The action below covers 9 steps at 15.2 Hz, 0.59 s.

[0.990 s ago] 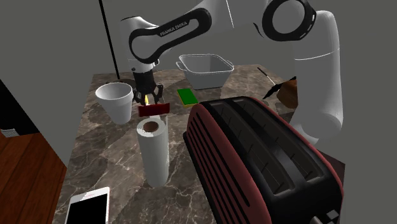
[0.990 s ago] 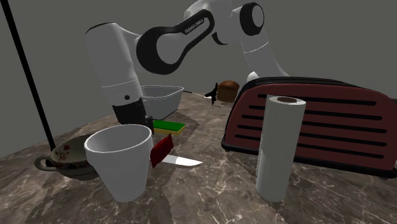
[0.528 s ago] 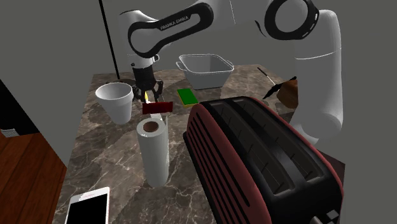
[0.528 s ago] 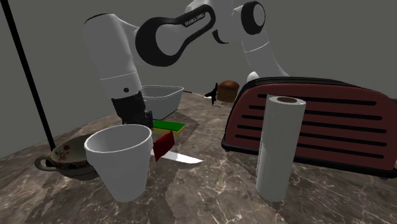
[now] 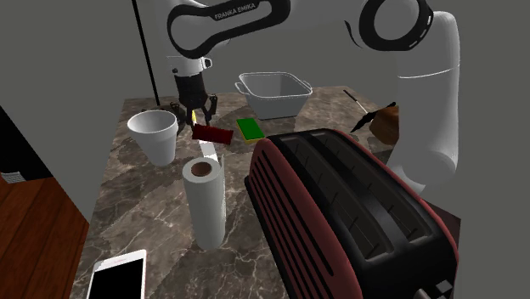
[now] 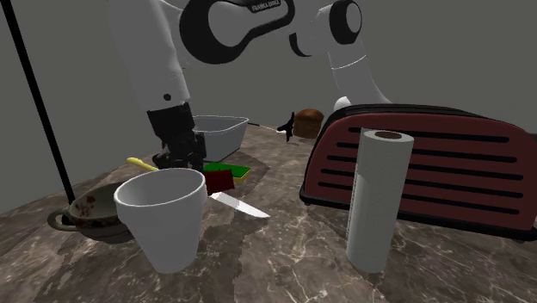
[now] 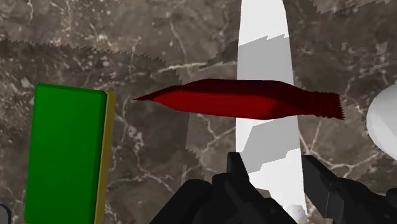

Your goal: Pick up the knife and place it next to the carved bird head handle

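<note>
Knife (image 7: 254,105) sits in the gripper (image 7: 273,167). The two black fingers are closed on its white blade, which runs straight out from between them, while a dark-red packet crosses the blade just past the fingertips. In the second exterior view the blade slopes down, its tip low and close to the counter; whether the tip touches cannot be told.

The toaster (image 5: 340,204) is the landmark. In the shoulder view the held knife hangs off the toaster's far left corner. The carved bird head handle (image 5: 384,123), brown with a dark beak, lies beyond the toaster's far right end, well apart from the knife. The carry will likely have to run across behind the toaster's far end, past the green sponge (image 5: 250,128) and the grey tub (image 5: 273,95) that lie there.

A white cup (image 5: 154,132) stands further left of the toaster than the gripper, and a paper roll (image 5: 205,200) stands beside the toaster's near left side. The counter (image 5: 136,178) is dark veined marble. Plain grey walls stand around it.
</note>
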Tool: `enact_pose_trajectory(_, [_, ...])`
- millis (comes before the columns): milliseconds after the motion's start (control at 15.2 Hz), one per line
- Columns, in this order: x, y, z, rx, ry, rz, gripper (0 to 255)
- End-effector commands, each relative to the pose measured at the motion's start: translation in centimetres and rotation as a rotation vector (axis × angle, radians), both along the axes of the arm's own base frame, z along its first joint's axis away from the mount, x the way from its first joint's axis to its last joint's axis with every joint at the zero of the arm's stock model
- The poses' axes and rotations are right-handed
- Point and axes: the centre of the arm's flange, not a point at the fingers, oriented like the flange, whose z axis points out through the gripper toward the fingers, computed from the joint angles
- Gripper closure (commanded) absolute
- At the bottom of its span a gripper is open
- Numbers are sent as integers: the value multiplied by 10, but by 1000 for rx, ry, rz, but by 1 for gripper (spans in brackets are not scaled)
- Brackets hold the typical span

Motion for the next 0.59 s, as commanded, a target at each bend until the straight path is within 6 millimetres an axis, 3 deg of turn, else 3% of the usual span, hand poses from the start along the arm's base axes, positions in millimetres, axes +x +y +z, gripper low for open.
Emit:
enact_pose_trajectory(0, [0, 1, 11, 0, 0, 0, 255])
enact_pose_trajectory(528, [0, 1, 53, 0, 0, 0, 255])
